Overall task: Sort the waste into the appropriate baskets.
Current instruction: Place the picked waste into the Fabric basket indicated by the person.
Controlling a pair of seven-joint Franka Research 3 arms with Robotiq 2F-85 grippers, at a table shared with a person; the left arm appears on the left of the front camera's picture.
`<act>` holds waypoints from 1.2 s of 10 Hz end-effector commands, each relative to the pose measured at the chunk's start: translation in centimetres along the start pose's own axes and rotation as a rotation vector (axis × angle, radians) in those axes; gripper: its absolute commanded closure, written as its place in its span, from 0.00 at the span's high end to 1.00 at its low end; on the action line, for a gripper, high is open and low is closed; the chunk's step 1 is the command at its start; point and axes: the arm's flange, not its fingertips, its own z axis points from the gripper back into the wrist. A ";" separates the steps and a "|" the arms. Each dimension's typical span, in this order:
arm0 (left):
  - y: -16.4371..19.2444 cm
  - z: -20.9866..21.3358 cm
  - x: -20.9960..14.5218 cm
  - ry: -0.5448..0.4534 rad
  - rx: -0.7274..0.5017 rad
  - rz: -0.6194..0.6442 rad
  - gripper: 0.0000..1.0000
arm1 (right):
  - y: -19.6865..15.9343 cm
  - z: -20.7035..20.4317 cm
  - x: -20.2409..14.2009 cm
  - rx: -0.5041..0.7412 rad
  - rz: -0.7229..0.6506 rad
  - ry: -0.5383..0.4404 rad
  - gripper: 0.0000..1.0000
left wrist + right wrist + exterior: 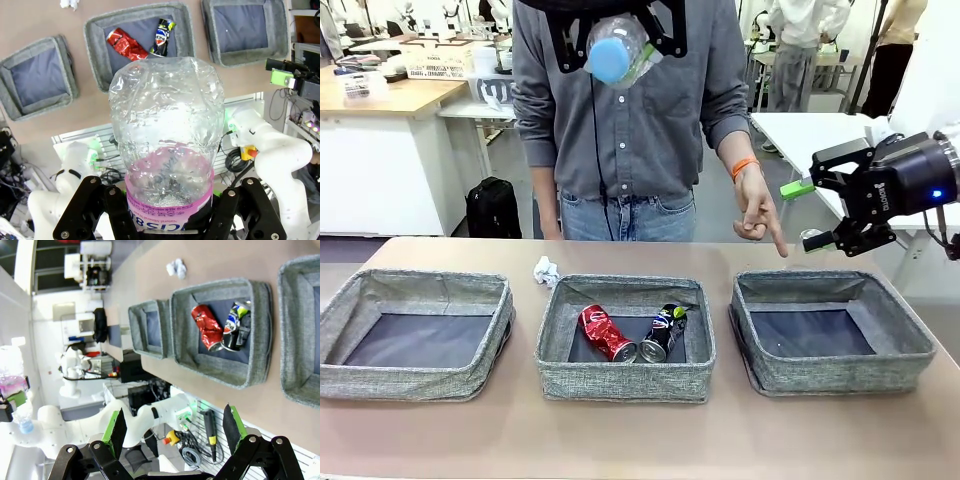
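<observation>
— What is seen nearest on the desk [640, 440]?

— Three grey woven baskets are set in a row: the left basket [415, 385], the middle basket [625, 382] and the right basket [840, 372]. They stand apart from one another.

— Where is the waste found?

— A crushed red can [607, 333] and a crushed dark can [663, 332] are laid side by side in the middle basket, their ends toward the front wall. Just behind, a crumpled white paper [546, 271] is left on the desk, between the back corners of the left and middle baskets.

— And farther back?

— A person's hand [755, 212] is held above the back rim of the right basket, one finger pointed down toward it. Beside it, to the right, the right gripper [807, 213] is hung in the air, its green-padded jaws spread wide apart.

— How is the left gripper found?

— The left gripper [167, 215] is raised high over the desk and clamped on a clear plastic bottle [167, 125] at its pink label. In the front view the bottle's blue cap is turned toward the camera.
</observation>
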 end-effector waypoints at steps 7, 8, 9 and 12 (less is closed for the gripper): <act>-6.0 -16.1 5.7 0.079 -0.231 -0.217 0.01 | -5.4 19.3 -5.8 -0.253 -0.132 -0.311 1.00; -8.4 -17.0 6.8 0.040 -0.221 -0.239 0.01 | -5.7 21.2 -7.1 -0.284 -0.141 -0.359 1.00; -11.3 -18.4 7.8 0.070 -0.221 -0.271 0.01 | -6.0 22.7 -8.6 -0.310 -0.126 -0.399 1.00; -11.8 -20.9 6.9 0.092 -0.225 -0.274 0.01 | -6.4 23.9 -9.0 -0.293 -0.106 -0.425 1.00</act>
